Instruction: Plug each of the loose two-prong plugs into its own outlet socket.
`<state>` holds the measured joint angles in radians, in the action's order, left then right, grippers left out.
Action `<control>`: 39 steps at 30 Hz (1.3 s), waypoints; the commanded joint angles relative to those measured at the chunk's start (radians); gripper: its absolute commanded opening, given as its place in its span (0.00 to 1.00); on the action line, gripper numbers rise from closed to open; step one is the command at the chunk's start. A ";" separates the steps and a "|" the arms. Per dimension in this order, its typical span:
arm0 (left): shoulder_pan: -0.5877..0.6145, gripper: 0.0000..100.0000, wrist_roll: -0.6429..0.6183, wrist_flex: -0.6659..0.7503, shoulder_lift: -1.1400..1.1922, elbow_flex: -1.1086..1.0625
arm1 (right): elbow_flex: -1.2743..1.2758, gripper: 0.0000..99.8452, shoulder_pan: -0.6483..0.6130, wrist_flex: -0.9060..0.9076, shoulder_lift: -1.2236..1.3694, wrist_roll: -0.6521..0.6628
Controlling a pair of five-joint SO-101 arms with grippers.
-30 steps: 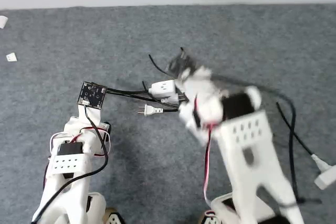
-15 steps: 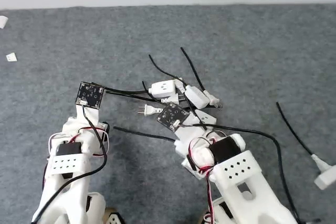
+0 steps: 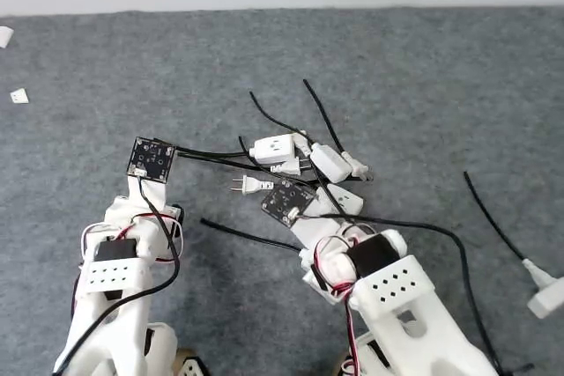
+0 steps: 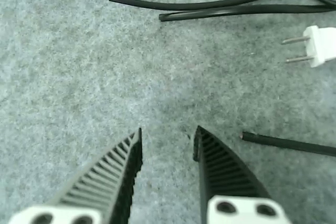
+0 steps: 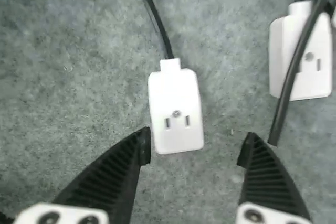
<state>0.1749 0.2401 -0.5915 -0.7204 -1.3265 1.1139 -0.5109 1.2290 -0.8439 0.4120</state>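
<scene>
Fingers (image 5: pixel 110 177) on my right gripper (image 5: pixel 197 142) gape wide around the outlet socket (image 5: pixel 176 111) lying on the carpet (image 5: pixel 63 51); arm just pulled back, so grabbing's probably next; left gripper (image 4: pixel 167 140) part-open, empty, plug (image 4: pixel 321 45) nearby

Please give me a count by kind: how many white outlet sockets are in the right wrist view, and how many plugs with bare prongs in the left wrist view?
White rectangular plastic outlet sockets: 2
White plastic two-prong plugs with bare metal prongs: 1
Total: 3

The right arm (image 3: pixel 388 283) drew back from the sockets (image 3: pixel 330 163).
</scene>
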 commanded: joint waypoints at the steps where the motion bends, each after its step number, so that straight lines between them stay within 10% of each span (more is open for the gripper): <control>1: 0.006 0.15 0.009 0.026 -0.003 0.038 | 0.029 0.23 -0.002 -0.065 -0.024 -0.008; 34: 0.006 0.15 0.009 0.026 -0.003 0.038 | -0.003 0.23 -0.039 -0.150 0.323 0.107; 39: 0.006 0.15 0.009 0.026 -0.003 0.038 | -0.043 0.07 -0.004 -0.196 0.387 0.071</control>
<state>0.1749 0.2401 -0.5915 -0.7204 -1.3265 1.1293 -0.5401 1.0664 -0.4695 0.5132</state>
